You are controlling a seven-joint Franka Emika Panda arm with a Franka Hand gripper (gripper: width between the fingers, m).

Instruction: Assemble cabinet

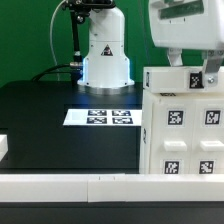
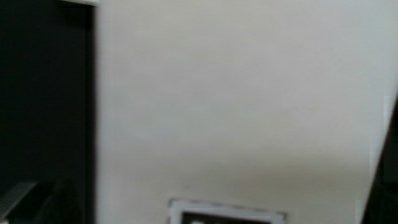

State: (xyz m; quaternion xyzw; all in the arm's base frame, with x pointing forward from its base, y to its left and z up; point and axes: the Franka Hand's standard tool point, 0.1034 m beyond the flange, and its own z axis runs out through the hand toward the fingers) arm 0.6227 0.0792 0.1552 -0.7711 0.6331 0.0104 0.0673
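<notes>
Standing at about four o'clock in the exterior view, the cabinet (image 1: pixel 183 125) rests upright on the black worktop (image 1: pixel 50 120), its tagged white faces turned toward the camera and its foot near the white border rail (image 1: pixel 100 186) along the six o'clock edge. The end effector (image 1: pixel 198 72) hangs at about two o'clock, directly over the cabinet's upper edge and apparently touching it; its fingers are spread wide. The marker board (image 1: pixel 103 117) lies flat at centre, just beside the cabinet, with the robot base (image 1: pixel 104 55) at twelve o'clock behind it. The wrist view is blurred: it shows only a broad white panel (image 2: pixel 240 100), probably a cabinet wall, with part of a tag at its edge. Judged as rigid moulded plastic, the cabinet should be light and stiff, though smooth and somewhat slippery. A thin wall edge offers the best hold, gripped squarely to prevent tipping.
</notes>
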